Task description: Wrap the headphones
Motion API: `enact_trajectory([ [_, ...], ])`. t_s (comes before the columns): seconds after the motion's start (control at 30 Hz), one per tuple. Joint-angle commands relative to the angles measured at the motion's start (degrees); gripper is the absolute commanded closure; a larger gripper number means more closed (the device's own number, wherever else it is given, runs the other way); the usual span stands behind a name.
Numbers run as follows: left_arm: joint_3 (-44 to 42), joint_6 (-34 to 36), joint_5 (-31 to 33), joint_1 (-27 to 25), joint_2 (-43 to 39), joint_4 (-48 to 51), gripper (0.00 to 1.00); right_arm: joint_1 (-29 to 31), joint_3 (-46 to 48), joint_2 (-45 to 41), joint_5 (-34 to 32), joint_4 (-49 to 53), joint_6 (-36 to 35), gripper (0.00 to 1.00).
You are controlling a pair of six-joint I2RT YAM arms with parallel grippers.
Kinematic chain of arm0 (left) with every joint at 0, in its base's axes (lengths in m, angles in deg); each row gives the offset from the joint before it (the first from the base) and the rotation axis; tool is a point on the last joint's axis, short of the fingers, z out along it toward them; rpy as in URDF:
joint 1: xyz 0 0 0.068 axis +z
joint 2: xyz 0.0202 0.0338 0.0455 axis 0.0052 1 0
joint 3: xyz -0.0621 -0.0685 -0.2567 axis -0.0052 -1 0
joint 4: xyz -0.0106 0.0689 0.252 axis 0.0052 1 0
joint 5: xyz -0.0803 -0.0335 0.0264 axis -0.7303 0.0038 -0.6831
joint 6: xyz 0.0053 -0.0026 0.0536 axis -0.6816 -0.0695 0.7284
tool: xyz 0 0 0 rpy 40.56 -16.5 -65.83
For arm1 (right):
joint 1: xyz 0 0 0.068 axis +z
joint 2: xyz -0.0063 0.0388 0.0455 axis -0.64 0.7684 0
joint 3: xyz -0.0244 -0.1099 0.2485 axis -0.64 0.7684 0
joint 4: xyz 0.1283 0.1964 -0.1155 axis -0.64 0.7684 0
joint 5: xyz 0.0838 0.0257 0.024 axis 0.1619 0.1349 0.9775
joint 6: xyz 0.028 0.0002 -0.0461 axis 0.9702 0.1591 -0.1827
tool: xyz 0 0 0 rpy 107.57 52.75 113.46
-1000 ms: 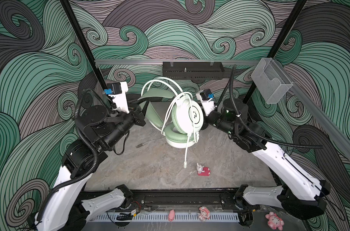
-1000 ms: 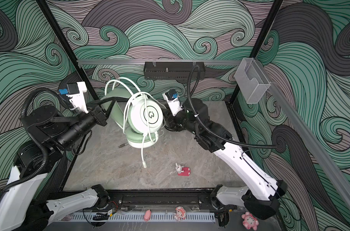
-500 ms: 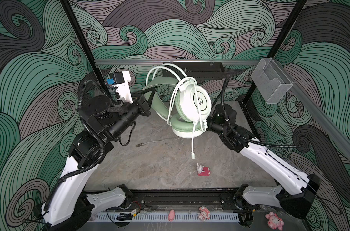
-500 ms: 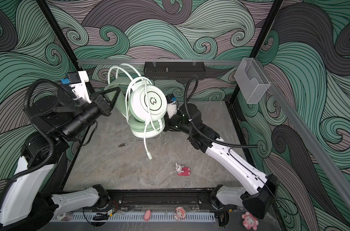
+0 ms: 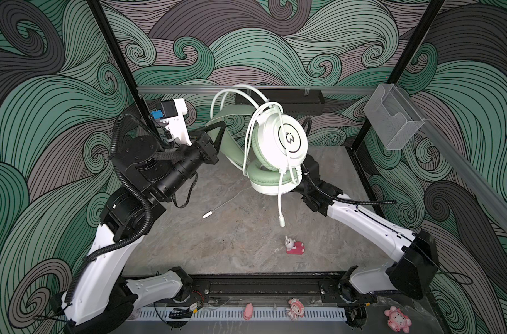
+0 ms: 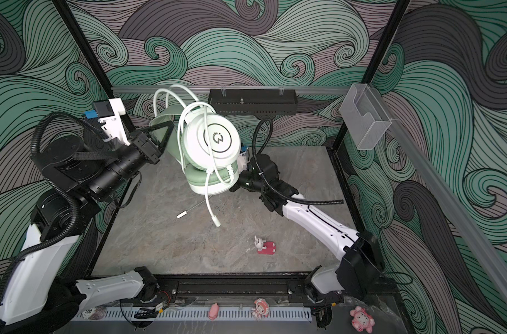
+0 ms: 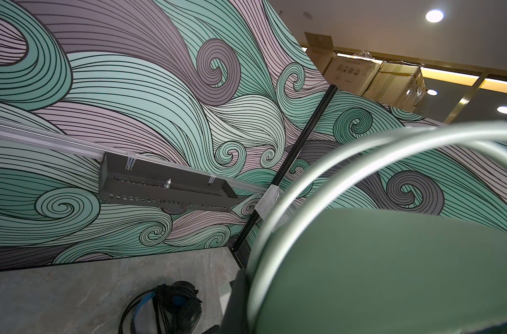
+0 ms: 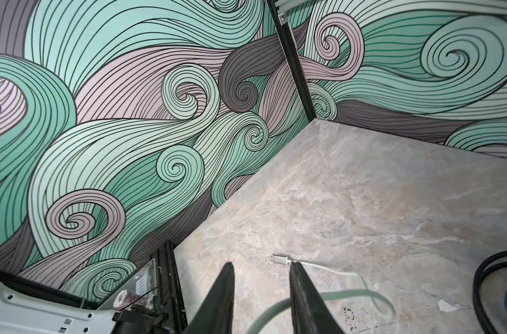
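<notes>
Headphones (image 5: 278,150), mint-green, corded: one pair, raised clear of the bench (image 5: 217,245), over its back middle in both top views.

Held by: left claw (image 5: 222,127), pressed together on the padded green headband (image 5: 232,144). That band fills much of the left wrist view.

Also present: right claw (image 8: 261,264), hidden behind the ear cups (image 5: 293,138) in both top views. In its wrist view the two fingers (image 8: 217,300) stand apart. A blurred pale cable (image 8: 347,292) crosses the gap; contact cannot be told.

Ear cups: two, one above the other, white shell uppermost, whitish cable looped over it.

Microphone stalk (image 5: 281,208): hangs straight down from the cups, tip above the bench.

Plug (image 5: 207,214): the cable's free end, flat on the bench, left of the stalk.

Black headphones (image 7: 165,306), blue inner band: lying on the bench, seen in the wrist views only.

Pink toy (image 5: 294,247): on the bench near the front, well apart from the plug.

Clear holder (image 5: 392,124): on the rail at the right of both top views.
</notes>
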Motion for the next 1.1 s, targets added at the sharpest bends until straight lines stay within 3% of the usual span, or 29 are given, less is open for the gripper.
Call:
enact_trajectory([
  [0.0, 2.1, -3.8, 0.0, 0.0, -0.7, -5.8, 1.0, -0.4, -0.1, 0.0, 1.9, -2.9, 0.8, 0.76],
  [0.23, 2.9, -6.4, 1.3, 0.1, 0.6, -5.7, 1.0, 0.0, -1.7, -0.7, 1.2, 5.2, -4.4, 1.0],
  [0.67, 7.8, -9.6, 8.7, 1.6, 4.7, -7.8, 1.0, 5.7, -2.9, -2.7, -5.7, 16.5, -11.9, 1.0],
  [1.07, 8.1, -16.1, 11.0, 7.7, 8.0, -6.5, 1.0, 11.5, -1.9, -5.4, -11.1, 20.8, -15.7, 1.0],
])
